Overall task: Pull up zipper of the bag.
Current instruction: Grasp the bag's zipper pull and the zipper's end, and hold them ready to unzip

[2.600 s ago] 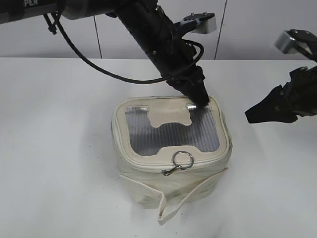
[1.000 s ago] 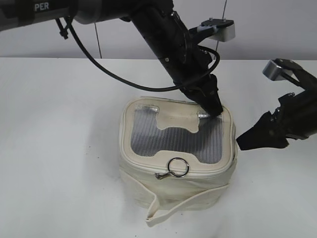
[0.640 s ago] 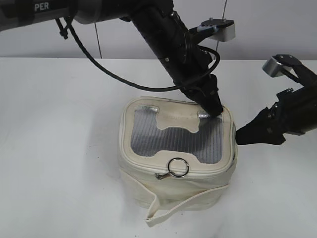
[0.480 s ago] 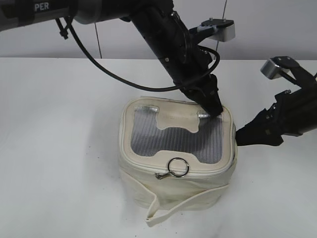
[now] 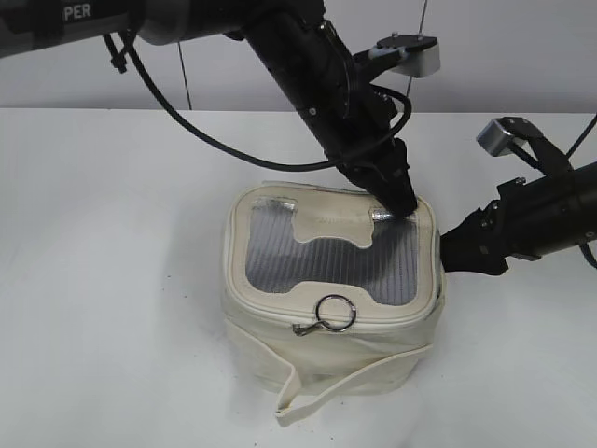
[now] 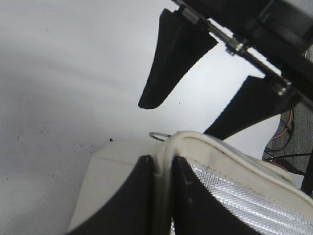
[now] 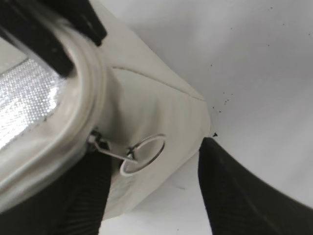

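The cream-white bag (image 5: 326, 345) stands on the table with its grey ribbed top panel (image 5: 322, 261) facing up. My left gripper (image 5: 403, 207) is shut on the bag's back right top rim (image 6: 164, 156); the cream edge is pinched between its black fingers (image 6: 134, 200). A ring pull (image 5: 336, 313) hangs from the zipper (image 5: 354, 322) at the front. At the bag's right side my right gripper (image 5: 455, 250) is open. A silver ring pull (image 7: 143, 154) on the zipper track (image 7: 73, 117) hangs at the bag's front, away from its fingers (image 7: 244, 191).
A loose cream strap (image 5: 298, 397) trails from the bag's front onto the white table (image 5: 112, 280). The left arm and its cable (image 5: 215, 140) reach over the bag from the back left. A pale wall stands behind the table.
My right gripper has moved left and slightly down, up to the bag's right side. The left gripper and the bag have stayed still over the last second.
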Motion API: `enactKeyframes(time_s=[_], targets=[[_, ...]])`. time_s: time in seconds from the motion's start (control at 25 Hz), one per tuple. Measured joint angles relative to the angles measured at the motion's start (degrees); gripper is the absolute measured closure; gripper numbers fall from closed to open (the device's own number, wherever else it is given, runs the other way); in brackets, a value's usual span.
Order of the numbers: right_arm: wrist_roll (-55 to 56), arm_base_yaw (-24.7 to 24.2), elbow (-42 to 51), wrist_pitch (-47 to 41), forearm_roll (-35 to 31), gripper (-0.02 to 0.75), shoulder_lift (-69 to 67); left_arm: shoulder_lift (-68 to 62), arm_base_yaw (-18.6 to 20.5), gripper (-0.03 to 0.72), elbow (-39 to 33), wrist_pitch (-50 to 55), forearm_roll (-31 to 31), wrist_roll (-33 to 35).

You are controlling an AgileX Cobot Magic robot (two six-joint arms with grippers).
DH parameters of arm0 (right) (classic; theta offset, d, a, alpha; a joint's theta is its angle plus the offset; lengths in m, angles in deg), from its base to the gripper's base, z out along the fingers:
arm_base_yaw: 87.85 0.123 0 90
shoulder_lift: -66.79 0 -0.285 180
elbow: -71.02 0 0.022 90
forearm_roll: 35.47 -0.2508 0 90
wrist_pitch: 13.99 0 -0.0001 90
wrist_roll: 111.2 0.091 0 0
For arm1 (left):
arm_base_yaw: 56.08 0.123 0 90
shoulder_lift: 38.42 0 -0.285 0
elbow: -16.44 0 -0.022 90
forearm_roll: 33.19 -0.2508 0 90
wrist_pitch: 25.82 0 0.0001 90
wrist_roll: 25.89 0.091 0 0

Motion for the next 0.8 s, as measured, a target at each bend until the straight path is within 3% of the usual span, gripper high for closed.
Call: enactKeyframes(time_s=[0.16, 0.44, 0.6, 0.8], targets=[[-3.1, 0.0, 0.0, 0.2, -3.1, 0.388, -1.6, 0.0, 0.1, 0.608, 0.0, -0.1, 0.0, 0.0], [-3.6, 0.0, -0.2, 0.7, -4.5, 0.716, -2.3, 0.0, 0.1, 0.608, 0.0, -0.1, -0.1, 0.0], [-1.3, 0.0, -0.8, 0.9, -4.2, 0.733, -2.3, 0.0, 0.1, 0.608, 0.0, -0.1, -0.1, 0.0], [4.9, 0.0, -0.8, 1.7, 0.9, 0.733, -1.4, 0.0, 0.1, 0.608, 0.0, -0.1, -0.1, 0.0]])
